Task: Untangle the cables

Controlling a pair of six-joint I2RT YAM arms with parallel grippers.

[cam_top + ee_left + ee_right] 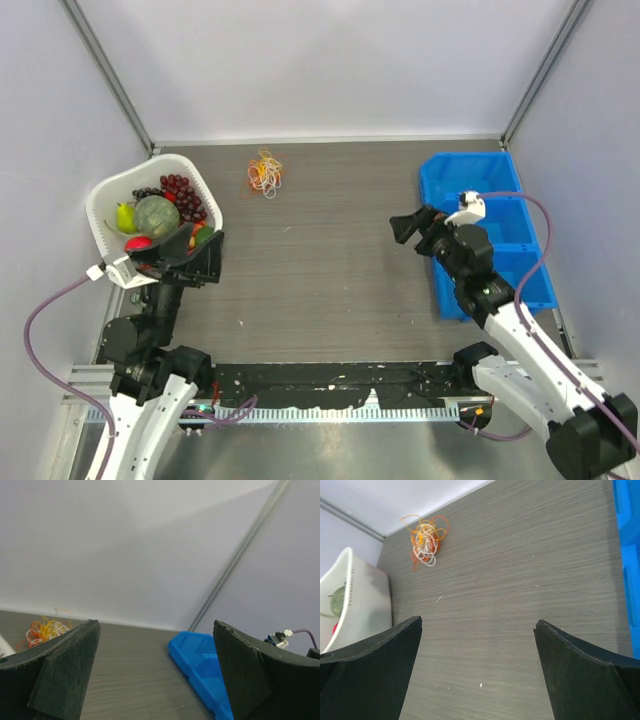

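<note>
Cables [265,173] are your whole job, and they lie in one small knot of orange, yellow, red and white at the far side of the table [330,280], well apart from both arms. Begin with what you hold, which is nothing. Your right gripper [410,232] has its jaws spread wide and empty, hovering over bare table just beside the blue bin [480,172], and its wrist view frames the knot up and to the left. Your left gripper [212,258] is likewise wide apart and empty, poised close by the near rim of the white basket [98,200] of fruit. I judge the step in hand to be the approach, so bring each gripper to the knot from its own side and keep the arms from crossing. These cords are far thinner than a finger, so lower the tips almost to the table and pinch a loop that stands clear of the knot. In the right wrist view an orange one arcs out at the top. Do not bite the middle, since that would likely clamp several strands and tighten the tangle. Pin one side with one gripper and draw a single colour away slowly with the other, because so light a bundle will probably slide if pulled unanchored. Mind the basket as your left arm swings out.
</note>
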